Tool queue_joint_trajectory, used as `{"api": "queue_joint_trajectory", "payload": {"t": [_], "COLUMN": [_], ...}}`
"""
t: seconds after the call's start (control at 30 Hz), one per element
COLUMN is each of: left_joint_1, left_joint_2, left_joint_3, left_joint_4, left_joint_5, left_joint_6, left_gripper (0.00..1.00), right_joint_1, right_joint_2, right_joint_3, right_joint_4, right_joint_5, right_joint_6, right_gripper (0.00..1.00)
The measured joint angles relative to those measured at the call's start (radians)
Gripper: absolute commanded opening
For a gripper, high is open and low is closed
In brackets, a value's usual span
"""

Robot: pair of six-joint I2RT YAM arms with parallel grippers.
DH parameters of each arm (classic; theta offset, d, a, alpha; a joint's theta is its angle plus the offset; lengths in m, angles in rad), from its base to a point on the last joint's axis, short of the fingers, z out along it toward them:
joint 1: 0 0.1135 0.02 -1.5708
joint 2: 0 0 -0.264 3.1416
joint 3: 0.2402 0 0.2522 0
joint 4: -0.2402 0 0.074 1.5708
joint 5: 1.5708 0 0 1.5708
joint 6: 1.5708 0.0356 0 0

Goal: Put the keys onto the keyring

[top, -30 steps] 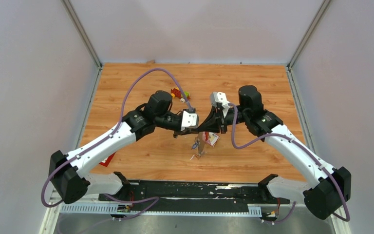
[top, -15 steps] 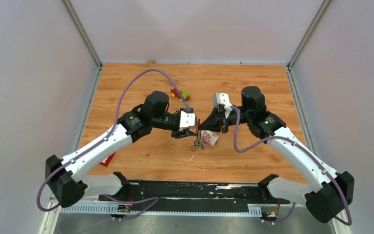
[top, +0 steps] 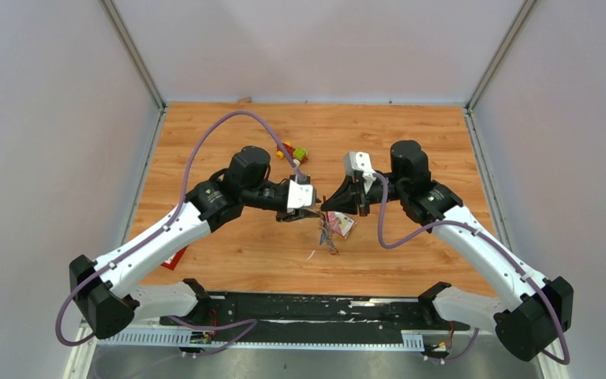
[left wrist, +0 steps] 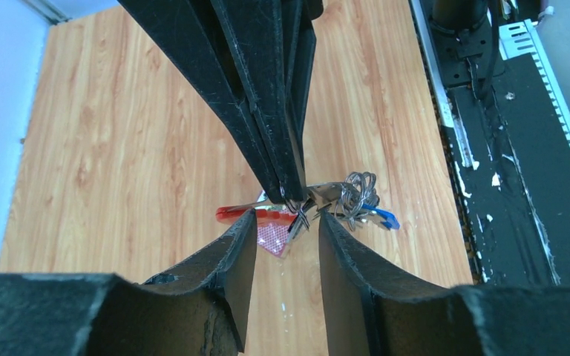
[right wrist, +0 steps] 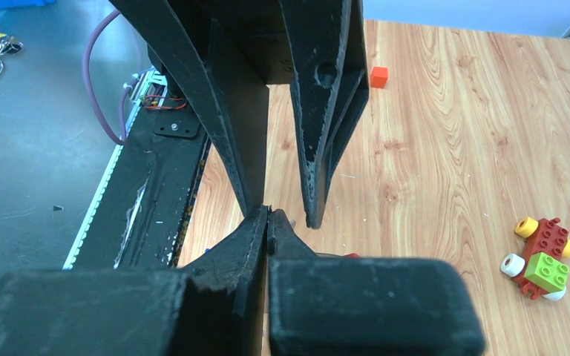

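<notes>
right gripper (left wrist: 295, 199) pinches keyring (left wrist: 334, 194); left gripper (left wrist: 286, 222) parted just beside

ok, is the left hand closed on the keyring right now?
No, the fingers of the left hand stand apart with a clear gap, while the shut right hand pinches the keyring just above that gap.

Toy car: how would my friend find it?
Start at the wooden table and look at its far half, near the middle. The toy car sits alone there. Only it is built of red, green and yellow bricks; the nearby packet is pink.
</notes>
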Motion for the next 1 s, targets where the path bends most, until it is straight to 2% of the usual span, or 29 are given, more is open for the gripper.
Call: {"api": "queue_joint_trajectory", "payload": {"t": [0.5, 0.6, 0.7, 1.0], "left_joint_1": [0.000, 0.001, 0.001, 0.003], "left_joint_2": [0.045, 0.045, 0.044, 0.044], "left_joint_3": [0.006, 0.006, 0.006, 0.006], "left_joint_4": [0.019, 0.019, 0.019, 0.027], "left_joint_5": [0.048, 0.048, 0.047, 0.042], "left_joint_6": [-0.059, -0.063, -0.067, -0.096], "left_gripper": [0.14, 0.11, 0.01, 0.00], "right_joint_1": [0.000, 0.000, 0.000, -0.007], "right_joint_2": [0.000, 0.000, 0.000, 0.000], "right_joint_3": [-0.001, -0.004, -0.005, -0.005], "right_joint_4": [0.000, 0.000, 0.000, 0.001], "right_joint_5": [0.001, 0.001, 0.001, 0.000], "right_joint_6": [-0.001, -0.001, -0.002, -0.008], "right_gripper": [0.00, 0.00, 0.00, 0.00]}}
